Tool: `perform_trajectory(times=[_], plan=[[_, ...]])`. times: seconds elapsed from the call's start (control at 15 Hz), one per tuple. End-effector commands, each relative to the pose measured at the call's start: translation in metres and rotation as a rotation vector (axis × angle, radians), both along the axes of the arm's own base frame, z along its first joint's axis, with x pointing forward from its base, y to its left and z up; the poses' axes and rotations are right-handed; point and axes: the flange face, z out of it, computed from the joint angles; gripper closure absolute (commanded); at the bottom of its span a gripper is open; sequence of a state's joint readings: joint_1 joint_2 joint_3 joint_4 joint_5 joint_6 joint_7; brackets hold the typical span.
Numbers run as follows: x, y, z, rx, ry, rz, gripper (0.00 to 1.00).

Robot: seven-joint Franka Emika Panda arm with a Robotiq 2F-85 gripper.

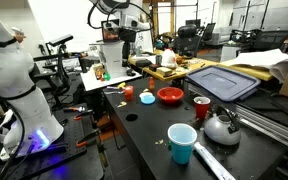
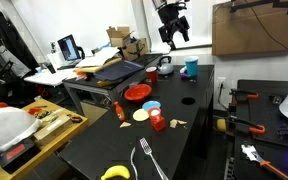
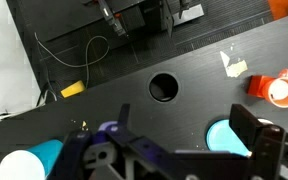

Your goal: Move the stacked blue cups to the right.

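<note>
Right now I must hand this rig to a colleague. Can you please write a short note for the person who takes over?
End effector: open, empty, high above the table.
Stacked blue cups: upright near the table's edge, beside the kettle but apart from it; not held.
Done: nothing that shows; the cups are not yet gripped.
Left: lower the end effector to the cups, close on them, carry them to the right, set them down, release.

White, rounded arm segments (image 1: pixel 119 8) end in a black hand (image 2: pixel 174 36) — dark, blocky fingers (image 3: pixel 259 145) in the wrist view.
</note>
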State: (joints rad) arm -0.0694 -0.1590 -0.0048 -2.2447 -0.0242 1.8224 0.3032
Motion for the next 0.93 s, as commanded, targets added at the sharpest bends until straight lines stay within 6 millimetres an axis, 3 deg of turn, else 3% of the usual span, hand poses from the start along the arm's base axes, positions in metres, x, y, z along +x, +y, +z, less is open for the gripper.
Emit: perform_trajectory(times=[0.0,0.47,0.87], plan=[[-0.012,-0.004,0.042,0.006,0.006,0.013,0.0],[-0.034,-0.002,0.096,0.017,-0.041,0.072,0.0],[-0.03,-0.002,0.093,0.005,-0.06,0.034,0.0]])
